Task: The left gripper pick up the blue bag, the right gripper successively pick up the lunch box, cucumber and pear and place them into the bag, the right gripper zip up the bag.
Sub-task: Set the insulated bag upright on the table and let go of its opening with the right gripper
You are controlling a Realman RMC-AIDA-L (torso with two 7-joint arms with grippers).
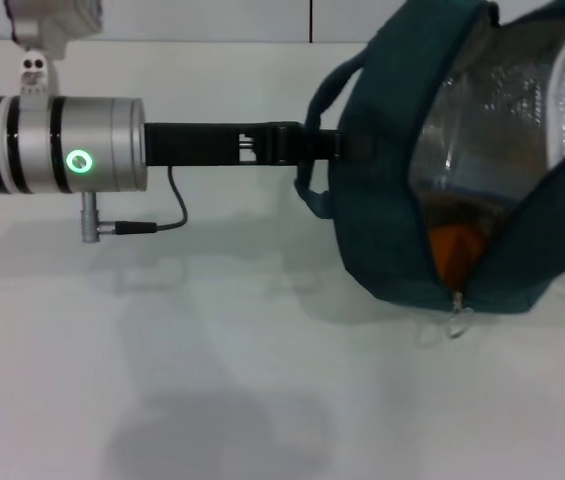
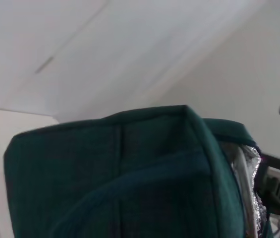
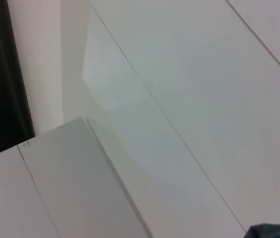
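Note:
The blue bag (image 1: pixel 382 240) stands open at the right of the white table, its silver foil lining (image 1: pixel 502 90) showing. My left gripper (image 1: pixel 312 145) reaches in from the left and is shut on the bag's near loop handle. Inside the bag, the orange pear (image 1: pixel 459 250) shows low in the opening. Above it is a clear plastic shape that looks like the lunch box (image 1: pixel 457 170). The cucumber is hidden. The metal zipper pull (image 1: pixel 457 320) hangs at the bag's front end. The bag's fabric (image 2: pixel 115 173) fills most of the lower half of the left wrist view. The right gripper is at the bag's far side.
The white tabletop (image 1: pixel 212 380) stretches in front of and to the left of the bag. A thin cable (image 1: pixel 167 215) hangs under the silver left arm (image 1: pixel 62 145). The right wrist view shows only pale wall panels (image 3: pixel 179 99) and a sliver of dark fabric (image 3: pixel 273 231).

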